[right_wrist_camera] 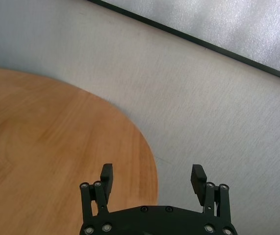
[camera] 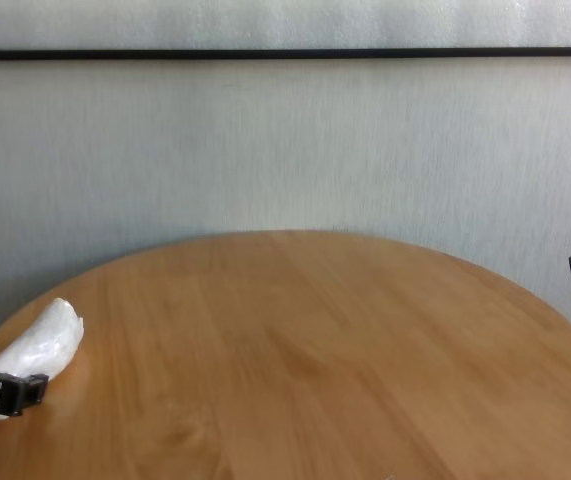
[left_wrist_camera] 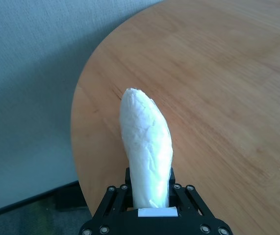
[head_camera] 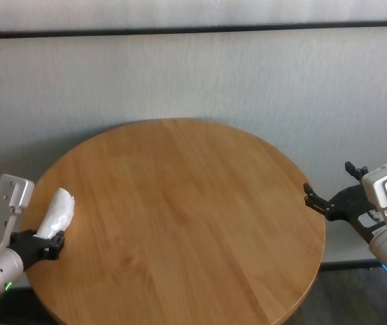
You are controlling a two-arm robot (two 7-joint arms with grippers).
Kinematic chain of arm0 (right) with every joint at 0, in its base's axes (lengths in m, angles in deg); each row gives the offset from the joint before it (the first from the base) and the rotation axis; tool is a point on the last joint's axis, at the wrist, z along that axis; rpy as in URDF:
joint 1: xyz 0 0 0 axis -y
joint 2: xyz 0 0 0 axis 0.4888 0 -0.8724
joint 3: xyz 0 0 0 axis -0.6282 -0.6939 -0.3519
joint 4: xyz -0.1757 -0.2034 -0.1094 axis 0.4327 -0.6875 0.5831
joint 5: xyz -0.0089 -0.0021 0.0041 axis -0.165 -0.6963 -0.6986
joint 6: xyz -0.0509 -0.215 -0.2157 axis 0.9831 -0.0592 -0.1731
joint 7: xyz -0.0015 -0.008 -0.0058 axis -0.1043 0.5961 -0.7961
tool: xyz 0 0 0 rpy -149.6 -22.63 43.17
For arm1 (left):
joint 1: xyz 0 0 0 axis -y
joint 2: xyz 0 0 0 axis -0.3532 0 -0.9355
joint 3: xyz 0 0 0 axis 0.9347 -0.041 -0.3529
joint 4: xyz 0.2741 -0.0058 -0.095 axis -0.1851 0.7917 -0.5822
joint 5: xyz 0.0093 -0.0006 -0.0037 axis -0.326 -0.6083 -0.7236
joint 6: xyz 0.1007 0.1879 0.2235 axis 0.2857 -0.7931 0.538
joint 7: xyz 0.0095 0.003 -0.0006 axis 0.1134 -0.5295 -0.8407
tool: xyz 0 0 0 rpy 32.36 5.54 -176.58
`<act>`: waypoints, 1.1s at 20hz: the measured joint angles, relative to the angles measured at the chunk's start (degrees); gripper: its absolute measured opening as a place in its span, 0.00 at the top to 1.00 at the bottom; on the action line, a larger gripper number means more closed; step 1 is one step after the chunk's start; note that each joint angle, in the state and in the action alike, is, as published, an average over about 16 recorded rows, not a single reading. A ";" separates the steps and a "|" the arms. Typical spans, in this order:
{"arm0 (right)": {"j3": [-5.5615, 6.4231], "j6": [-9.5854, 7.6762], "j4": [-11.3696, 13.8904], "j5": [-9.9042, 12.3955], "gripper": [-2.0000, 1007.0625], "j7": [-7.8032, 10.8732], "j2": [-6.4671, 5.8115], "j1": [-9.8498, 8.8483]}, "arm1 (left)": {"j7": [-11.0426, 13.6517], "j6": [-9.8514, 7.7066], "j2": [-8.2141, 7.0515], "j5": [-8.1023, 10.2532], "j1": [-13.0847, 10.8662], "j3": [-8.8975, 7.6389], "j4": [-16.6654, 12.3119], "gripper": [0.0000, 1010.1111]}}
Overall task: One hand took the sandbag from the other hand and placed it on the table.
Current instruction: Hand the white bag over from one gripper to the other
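— My head camera looks down on the whole round table [head_camera: 179, 223]; the chest one sits lower, skimming its near edge toward the far wall [camera: 285, 140].

— And the wrists?

— Close in, each over its own table side.

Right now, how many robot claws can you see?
2. The left gripper is at the table's left edge, shut on the sandbag. The right gripper is open at the right edge, holding nothing.

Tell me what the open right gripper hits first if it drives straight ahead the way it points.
Probably nothing: the black right gripper points past the round wooden tabletop rim towards the pale grey wall; depth is unclear.
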 joint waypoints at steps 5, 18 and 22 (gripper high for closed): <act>0.00 0.00 0.00 0.00 0.01 0.00 0.00 0.00 | 0.00 0.00 0.00 0.00 0.00 0.00 0.00 0.64; 0.00 0.00 0.00 0.00 0.01 0.00 0.00 0.00 | 0.05 -0.01 -0.01 -0.01 -0.01 0.00 -0.01 0.64; 0.00 0.00 0.00 0.00 0.01 0.00 0.00 0.00 | 0.21 -0.01 -0.08 -0.07 -0.15 -0.15 -0.13 0.64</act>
